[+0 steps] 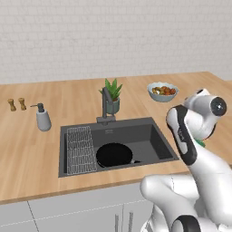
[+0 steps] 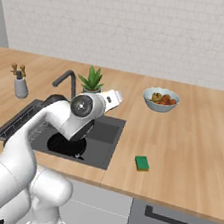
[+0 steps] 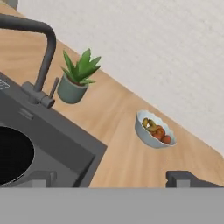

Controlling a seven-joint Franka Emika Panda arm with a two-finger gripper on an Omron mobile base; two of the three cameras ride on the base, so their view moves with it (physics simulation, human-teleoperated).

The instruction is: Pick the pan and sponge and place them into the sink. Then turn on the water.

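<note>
Nearest, small rectangular green-and-yellow sponge point(image 2: 142, 163) lies flat on the wooden counter point(image 2: 188, 159), right of the sink: likely light, soft, squashy, so pinch across its short sides. Gripper point(image 3: 113, 179) jaws spread wide, holding nothing. Round black frying pan point(image 1: 113, 154) already sits inside dark grey recessed sink point(image 1: 149, 136), beside wire rack point(image 1: 81, 150). Farther back, white bowl point(image 2: 160, 100) holds fruit.

Open counter point(image 2: 188, 159) around sponge point(image 2: 142, 163)
</note>
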